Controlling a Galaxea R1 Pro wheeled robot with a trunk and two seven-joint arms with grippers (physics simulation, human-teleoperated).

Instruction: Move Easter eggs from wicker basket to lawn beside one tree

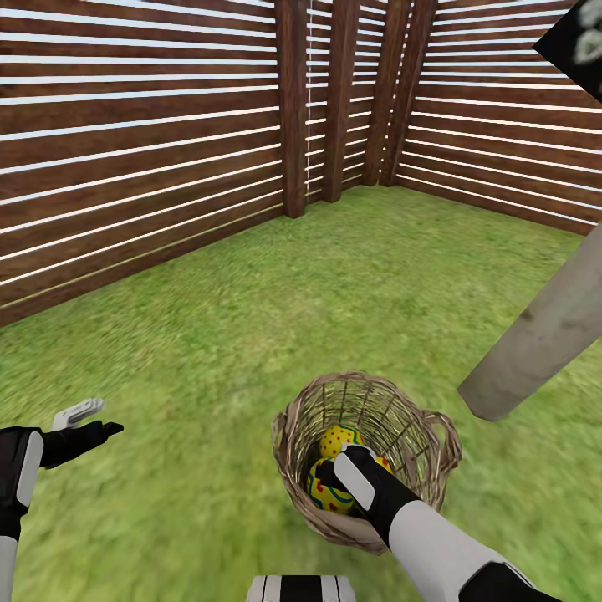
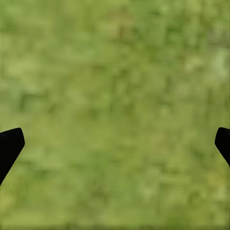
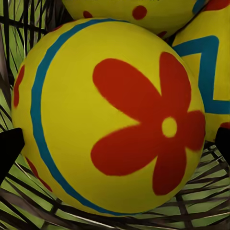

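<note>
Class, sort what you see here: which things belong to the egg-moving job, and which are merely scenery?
Job:
- Easter eggs
- wicker basket
- lawn
- tree trunk
- right tool, reaching into the basket

Scenery:
- wooden fence
- left tool, open over bare grass

Eggs point(image 1: 339, 468) in basket point(image 1: 293, 443) on lawn point(image 1: 209, 334), left of trunk point(image 1: 535, 343)

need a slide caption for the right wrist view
Open right gripper closing in on a yellow Easter egg with a red flower, inside the wicker basket.
</note>
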